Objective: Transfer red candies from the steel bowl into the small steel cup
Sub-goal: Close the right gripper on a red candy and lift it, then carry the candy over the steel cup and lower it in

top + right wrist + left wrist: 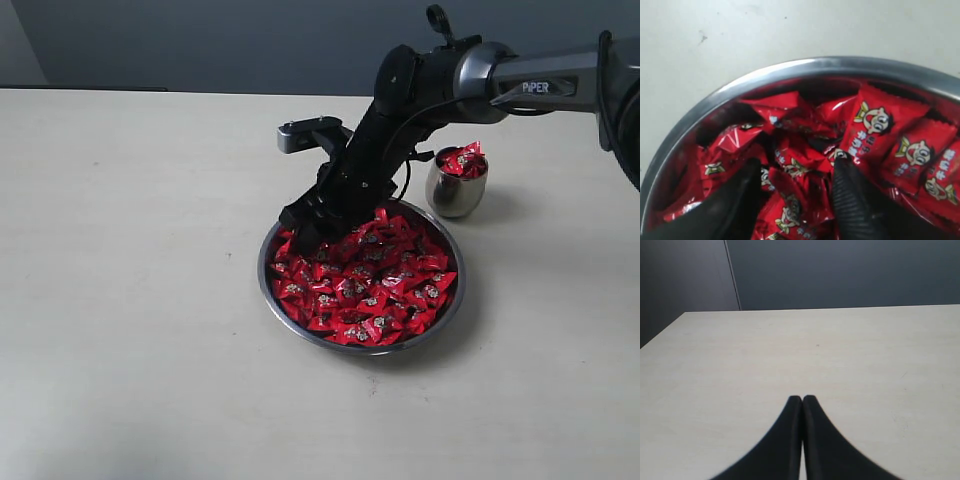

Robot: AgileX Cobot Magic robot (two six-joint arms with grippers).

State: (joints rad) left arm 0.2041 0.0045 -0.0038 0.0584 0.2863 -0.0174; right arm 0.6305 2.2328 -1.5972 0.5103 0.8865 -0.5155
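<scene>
Pale table (120, 300); right tool (796, 160) spread in steel bowl (790, 67), red candies (880, 130) apparently between its jaws

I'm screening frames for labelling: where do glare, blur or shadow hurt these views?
Exterior view: sharp; the steel bowl and small steel cup cast soft shadows rightward. Right wrist view: the bowl rim shines bright, the right gripper looks slightly blurred, red candies read clearly. Left wrist view: the left gripper is a dark silhouette.

A pale cream table (130, 300), matte and faintly speckled, fills the exterior view from 3 round to 9 o'clock. Behind it, at 12 o'clock, stands a dark grey-blue wall (200, 40). The light is soft and even.
</scene>
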